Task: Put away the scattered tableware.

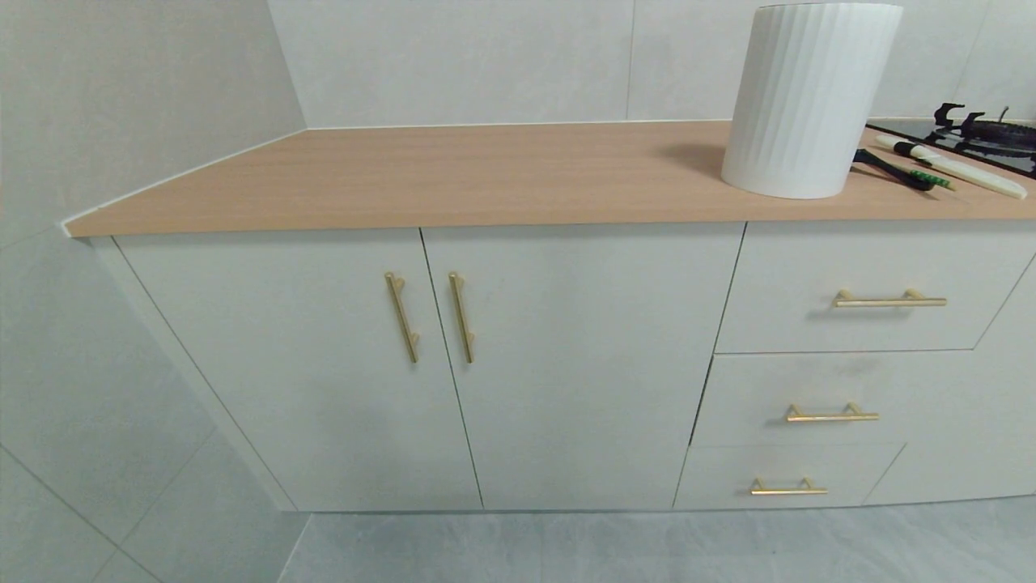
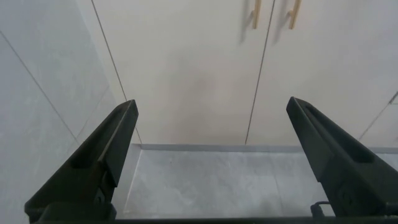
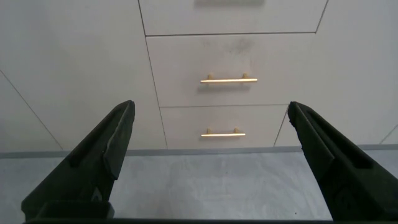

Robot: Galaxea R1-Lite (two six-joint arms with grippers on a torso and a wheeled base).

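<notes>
My left gripper [image 2: 210, 104] hangs low in front of the cabinet doors [image 2: 186, 68], pointed at their lower part. Its fingers are spread wide with nothing between them. The floor [image 2: 211, 180] lies below it, and a tiled wall [image 2: 43, 74] closes the corner just beside the left door.

My right gripper [image 3: 210, 106] is held at a like height before the drawers [image 3: 230, 68], facing the two lower ones. Its fingers are likewise wide apart and empty, with floor under them up to the cabinet's foot.

The tableware lies at the far right of the counter [image 1: 445, 174], well above both grippers. There is a black utensil [image 1: 890, 168], a green stick [image 1: 932, 179] right against it, and a cream utensil [image 1: 963, 172] nearest the hob [image 1: 983, 134]. All three lie flat, just beside a white ribbed pot [image 1: 809, 97] that stands upright near the counter's front edge. From the pot a wide stretch of wood runs left to the corner where two walls meet.

The counter's front edge juts out a little over the doors and drawers. Two upright gold handles [image 1: 402, 316] stand side by side at the door seam. Each drawer carries a level bar [image 1: 890, 300] that sticks out toward me.
</notes>
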